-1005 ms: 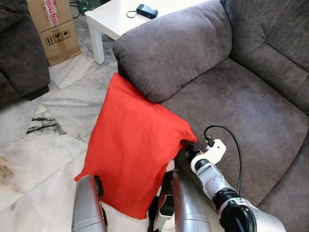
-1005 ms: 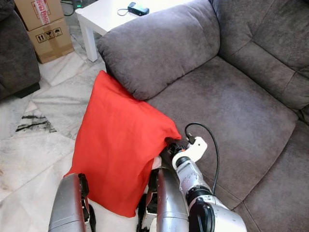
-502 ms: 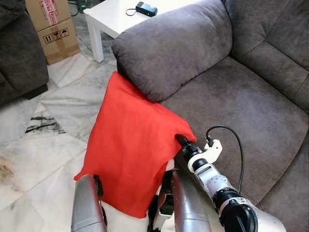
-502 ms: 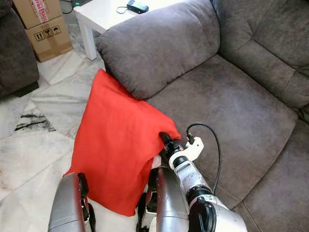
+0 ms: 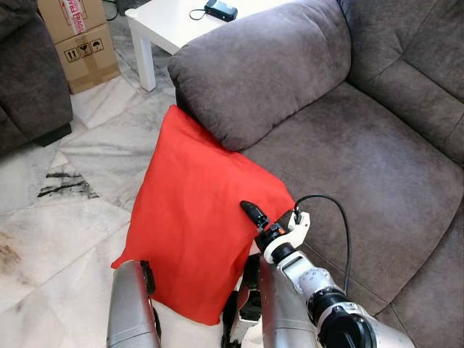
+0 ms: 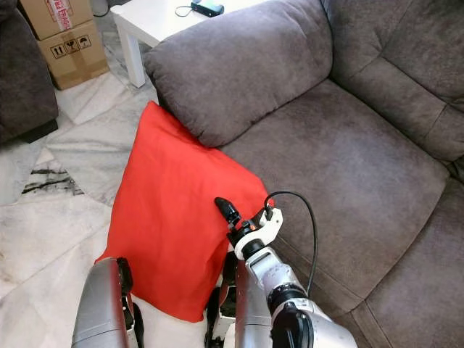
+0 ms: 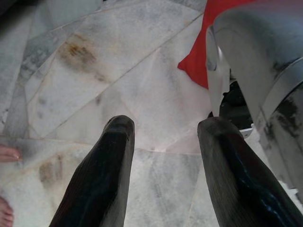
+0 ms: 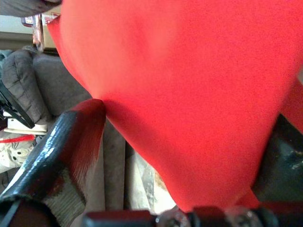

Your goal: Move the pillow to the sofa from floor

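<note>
The red pillow [image 5: 196,225] stands on the marble floor [image 5: 65,217], tilted, its upper edge leaning against the sofa [image 5: 348,159] below the padded armrest [image 5: 254,69]. Its lower corner rests on the floor between the robot's two arms. It is not yet on the seat.

The right gripper [image 5: 255,215] is at the pillow's right-hand edge, close to the front of the seat cushion. One black finger lies over the face of the red fabric; in the right wrist view the cloth runs between the two fingers [image 8: 66,142], which stand apart with the pillow edge in the gap. The jaws straddle the edge; whether they press on it cannot be told. A black cable [image 5: 330,217] loops over the wrist above the seat.

The left gripper [image 7: 165,156] hangs low over the floor, fingers spread and holding nothing. The pillow's red corner shows beyond it, apart from the fingers. Bare toes of a person [image 7: 7,153] appear at the margin of that view.

Behind the armrest stands a white table [image 5: 174,25] with a small black device [image 5: 220,10] and its cord on top. A cardboard box [image 5: 80,36] sits on the floor beside it, next to a second dark sofa [image 5: 29,80].
</note>
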Robot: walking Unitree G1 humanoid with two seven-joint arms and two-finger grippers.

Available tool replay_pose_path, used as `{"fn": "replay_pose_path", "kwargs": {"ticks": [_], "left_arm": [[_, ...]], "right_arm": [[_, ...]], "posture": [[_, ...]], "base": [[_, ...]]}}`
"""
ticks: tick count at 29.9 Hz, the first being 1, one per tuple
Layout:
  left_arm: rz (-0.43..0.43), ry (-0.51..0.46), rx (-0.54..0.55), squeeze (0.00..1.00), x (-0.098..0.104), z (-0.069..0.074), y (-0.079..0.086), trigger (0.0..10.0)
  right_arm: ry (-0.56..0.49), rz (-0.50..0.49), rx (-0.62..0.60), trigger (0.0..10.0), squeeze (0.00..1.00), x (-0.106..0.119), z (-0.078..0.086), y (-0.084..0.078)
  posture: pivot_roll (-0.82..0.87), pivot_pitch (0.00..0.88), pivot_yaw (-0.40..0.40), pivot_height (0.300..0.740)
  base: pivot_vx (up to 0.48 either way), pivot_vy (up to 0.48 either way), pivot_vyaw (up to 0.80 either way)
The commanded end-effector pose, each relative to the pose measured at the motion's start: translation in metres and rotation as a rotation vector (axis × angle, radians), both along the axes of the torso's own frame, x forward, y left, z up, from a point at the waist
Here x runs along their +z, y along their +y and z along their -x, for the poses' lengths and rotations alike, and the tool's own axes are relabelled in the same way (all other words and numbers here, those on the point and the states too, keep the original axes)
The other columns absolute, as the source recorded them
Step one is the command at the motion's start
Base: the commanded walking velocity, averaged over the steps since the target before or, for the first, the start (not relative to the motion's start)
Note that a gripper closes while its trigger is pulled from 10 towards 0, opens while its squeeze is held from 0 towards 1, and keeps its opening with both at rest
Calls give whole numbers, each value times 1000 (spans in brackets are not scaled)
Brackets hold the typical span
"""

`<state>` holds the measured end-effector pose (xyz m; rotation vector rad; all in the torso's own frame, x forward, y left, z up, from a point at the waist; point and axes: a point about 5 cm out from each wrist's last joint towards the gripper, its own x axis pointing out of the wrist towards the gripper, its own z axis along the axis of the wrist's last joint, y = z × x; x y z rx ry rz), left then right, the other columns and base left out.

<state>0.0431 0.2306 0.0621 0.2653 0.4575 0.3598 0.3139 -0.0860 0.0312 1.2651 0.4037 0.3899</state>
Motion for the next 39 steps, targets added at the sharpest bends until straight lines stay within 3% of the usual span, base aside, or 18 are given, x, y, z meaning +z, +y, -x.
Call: {"fn": "replay_pose_path", "kwargs": {"ticks": [1,8,9,10,11,39], "left_arm": [[21,39,12,0,-3,8,-2,10000],[17,36,5,0,-2,7,-4,10000],[17,35,4,0,-2,6,-4,10000],[17,34,4,0,-2,6,-5,10000],[17,34,3,0,-2,6,-5,10000],[11,4,-7,0,5,-2,-10,10000]], "right_arm": [[19,5,5,10000,0,-8,7,-1],[18,69,30,10000,0,-12,11,6],[14,74,29,4941,0,-12,12,7],[14,72,27,1569,0,-12,12,7],[17,63,22,0,0,-12,12,7],[10,11,10,0,0,-13,14,10]], "posture": [[281,333,-204,572],[279,335,-207,572],[279,335,-207,572],[277,338,-209,572],[276,340,-209,572],[269,361,-221,572]], "base": [[0,0,0],[0,0,0],[0,0,0],[0,0,0],[0,0,0],[0,0,0]]}}
